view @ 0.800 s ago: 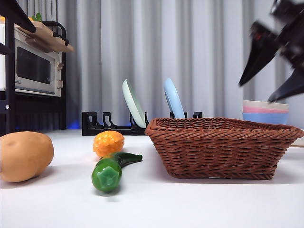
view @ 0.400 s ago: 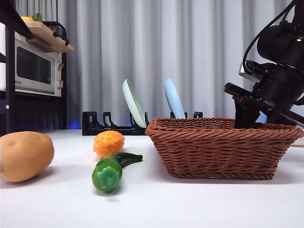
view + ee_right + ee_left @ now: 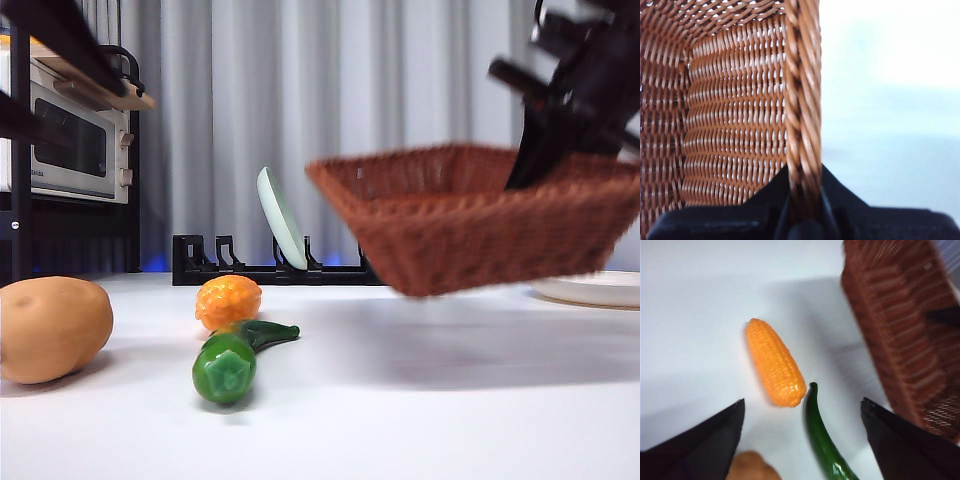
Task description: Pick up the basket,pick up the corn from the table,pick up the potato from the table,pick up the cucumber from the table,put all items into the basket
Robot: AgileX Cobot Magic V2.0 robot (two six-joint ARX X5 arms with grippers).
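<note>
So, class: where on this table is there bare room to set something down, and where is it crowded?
Bare table stretches under the lifted basket, which the right gripper holds by its rim, and along the near edge. It is crowded where the corn, cucumber and potato cluster, below the open left gripper.

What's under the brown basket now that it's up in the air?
Only bare white tabletop shows under the lifted brown woven wicker basket, held by the right gripper on its rim. The basket's inside floor is mostly hidden.

Grey curtain [image 3: 400, 100] across back; microwave [image 3: 70, 145] on black shelf upper left; black dish rack [image 3: 230, 265] w/ plate [image 3: 282, 215] mid-frame; white bench [image 3: 400, 400].
</note>
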